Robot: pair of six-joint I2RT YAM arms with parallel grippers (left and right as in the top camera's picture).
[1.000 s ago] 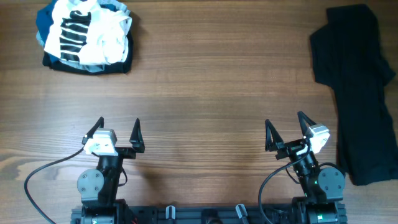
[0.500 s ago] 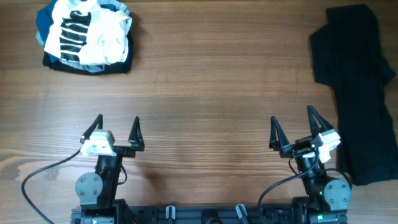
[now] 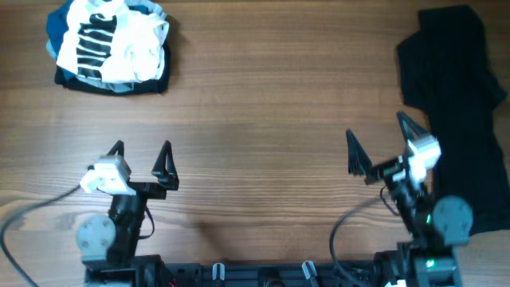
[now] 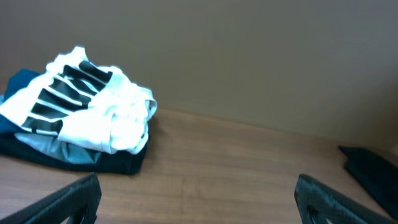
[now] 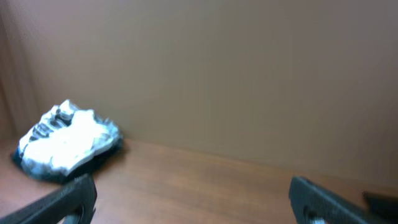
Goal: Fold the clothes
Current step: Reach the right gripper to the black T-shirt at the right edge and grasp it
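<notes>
Lying along the far right side of the counter (image 3: pixel 263 104), the black garment (image 3: pixel 454 96) sprawled in a loose, crumpled strip, not yet folded, its near end trailing toward the counter's near edge. The left jaws and right jaws hung over the near side, both spread wide and holding nothing. The right jaws stood just beside the cloth, which I took as readiness for a first grab, while the left jaws were well apart from it. A white striped garment (image 3: pixel 119 40) heaped on blue folded clothing (image 3: pixel 54 32) sat at the far left corner, presumably set aside.
</notes>
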